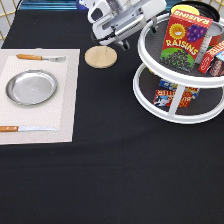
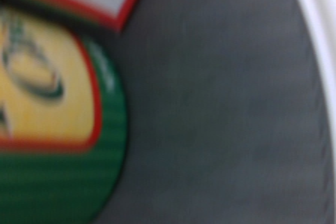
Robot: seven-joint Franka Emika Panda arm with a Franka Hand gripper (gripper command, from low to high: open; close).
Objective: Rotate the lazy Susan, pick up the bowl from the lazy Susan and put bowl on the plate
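The lazy Susan (image 1: 150, 97) stands at the exterior view's right, white with two dark grey tiers. My gripper (image 1: 116, 42) hangs at the exterior view's top, just left of the upper tier's rim and above the wooden coaster. The black bowl shows partly at the exterior view's top, on the upper tier behind the raisins box. The silver plate (image 1: 31, 87) lies empty on a pale placemat (image 1: 67, 100) at the exterior view's left. The wrist view shows only the dark grey tray surface (image 2: 225, 115) and a round green, yellow and red can (image 2: 52, 100) from close by.
A raisins box (image 1: 185, 41) and other packets stand on the upper tier, and more packets (image 1: 167, 92) on the lower one. A round wooden coaster (image 1: 100, 56) lies beside the turntable. A fork (image 1: 40, 58) and a knife (image 1: 27, 128) flank the plate.
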